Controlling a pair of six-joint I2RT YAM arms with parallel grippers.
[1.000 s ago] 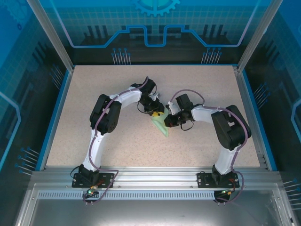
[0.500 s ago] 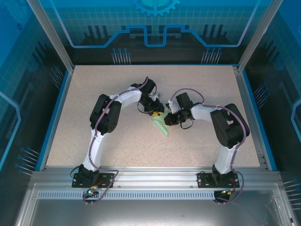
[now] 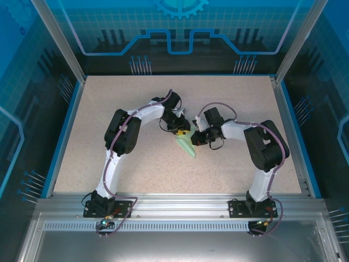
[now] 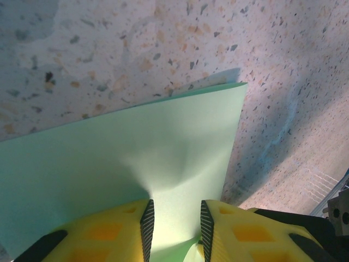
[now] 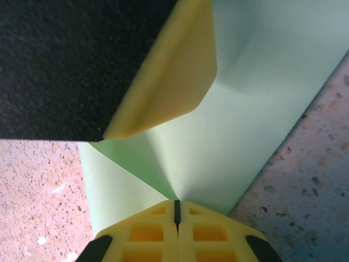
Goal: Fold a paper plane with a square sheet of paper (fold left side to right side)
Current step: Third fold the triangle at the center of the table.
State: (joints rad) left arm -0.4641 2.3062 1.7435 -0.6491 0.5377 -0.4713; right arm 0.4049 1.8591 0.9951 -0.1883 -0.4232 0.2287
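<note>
Probably a robotics lab cell: aluminium frame [image 3: 174, 203], blue printed panels [image 3: 180, 27], speckled table [image 3: 98, 98].

- Right arm [image 3: 266, 146]: elbow housing shifted slightly left and toward rear of table [image 3: 109, 109], as compared against oldest top external picture.
- Forearm link and wrist section carried along in same direction.
- Right gripper [image 3: 192, 137]: displaced a little left and rearward; gap to left gripper [image 3: 181, 131] narrowed slightly.
- Sheet of paper [image 3: 189, 148]: exposed mint-green patch beside right gripper reduced marginally.
- Shift completed by half-second-old picture; no further displacement detected since.
</note>
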